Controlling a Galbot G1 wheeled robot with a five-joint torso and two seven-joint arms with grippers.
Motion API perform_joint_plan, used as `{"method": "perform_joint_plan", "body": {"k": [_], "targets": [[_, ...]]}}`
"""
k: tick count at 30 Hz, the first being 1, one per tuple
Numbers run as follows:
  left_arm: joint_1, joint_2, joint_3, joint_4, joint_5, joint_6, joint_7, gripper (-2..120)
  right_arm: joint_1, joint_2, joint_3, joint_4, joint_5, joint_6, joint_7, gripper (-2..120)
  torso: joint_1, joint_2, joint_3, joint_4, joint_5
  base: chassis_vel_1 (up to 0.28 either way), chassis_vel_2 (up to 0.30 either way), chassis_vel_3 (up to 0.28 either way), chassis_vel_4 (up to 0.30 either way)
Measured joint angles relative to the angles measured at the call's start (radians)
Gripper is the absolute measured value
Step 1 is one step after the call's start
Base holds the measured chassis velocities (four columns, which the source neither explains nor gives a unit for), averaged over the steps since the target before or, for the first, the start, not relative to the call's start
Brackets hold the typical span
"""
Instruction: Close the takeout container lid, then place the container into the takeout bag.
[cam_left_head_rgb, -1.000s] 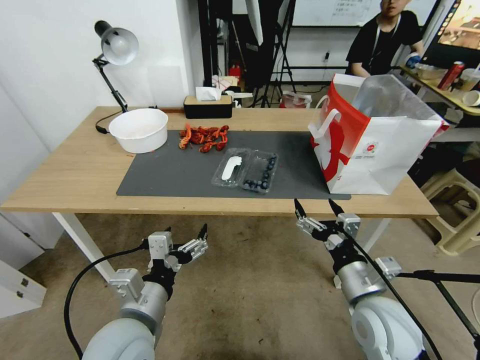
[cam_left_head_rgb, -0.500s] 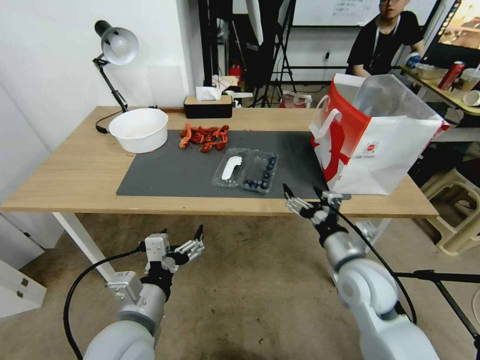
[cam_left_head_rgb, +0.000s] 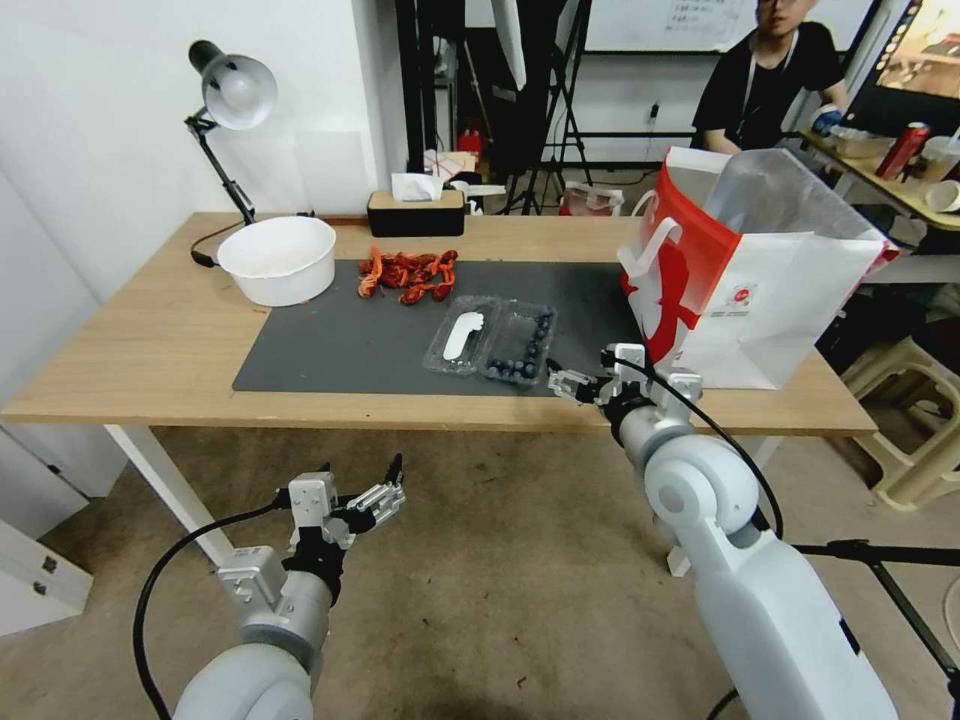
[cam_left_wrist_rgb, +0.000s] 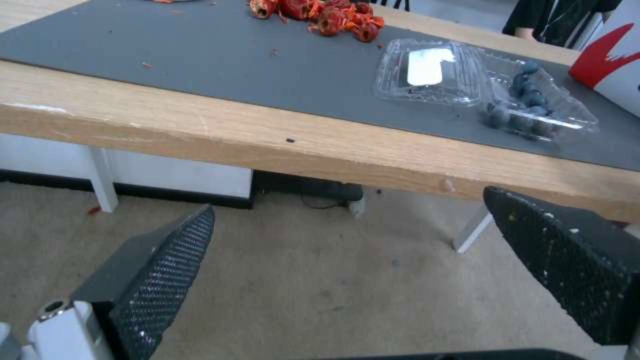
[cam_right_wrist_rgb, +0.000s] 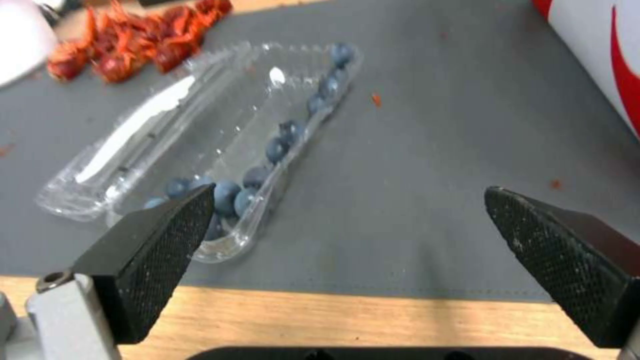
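Note:
The takeout container (cam_left_head_rgb: 520, 345) lies open on the dark mat (cam_left_head_rgb: 340, 345), with blueberries in its right half. Its lid (cam_left_head_rgb: 460, 335), bearing a white label, lies flat to the left. The takeout bag (cam_left_head_rgb: 745, 290), white with a red side, stands open on the table's right. My right gripper (cam_left_head_rgb: 580, 372) hovers open at the table's front edge, just right of the container. The right wrist view shows the container (cam_right_wrist_rgb: 267, 145) and the lid (cam_right_wrist_rgb: 140, 135) ahead of the open gripper (cam_right_wrist_rgb: 350, 220). My left gripper (cam_left_head_rgb: 362, 478) hangs open in front of the table; its wrist view shows the container (cam_left_wrist_rgb: 533, 100) ahead.
A white bowl (cam_left_head_rgb: 278, 258) sits at the back left, beside a pile of red crayfish (cam_left_head_rgb: 408, 275). A desk lamp (cam_left_head_rgb: 232, 95) and a tissue box (cam_left_head_rgb: 415, 210) stand at the far edge. The wooden table edge (cam_left_wrist_rgb: 267, 145) runs ahead of my left gripper.
My right arm has come down a little and moved forward and left, to the front edge near the container. The left arm has sunk slightly.

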Motion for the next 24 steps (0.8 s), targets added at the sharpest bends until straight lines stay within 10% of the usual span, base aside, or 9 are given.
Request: {"method": "perform_joint_plan", "body": {"k": [24], "targets": [[0.005, -0.003, -0.003, 0.021, 0.012, -0.018, 0.0, 100, 0.108, 0.054, -0.108, -0.129, 0.018, -0.002, 0.128, 100, 0.0, 0.0, 0.0, 0.0001, -0.0001, 0.0, 0.0, 0.0, 0.0]]}}
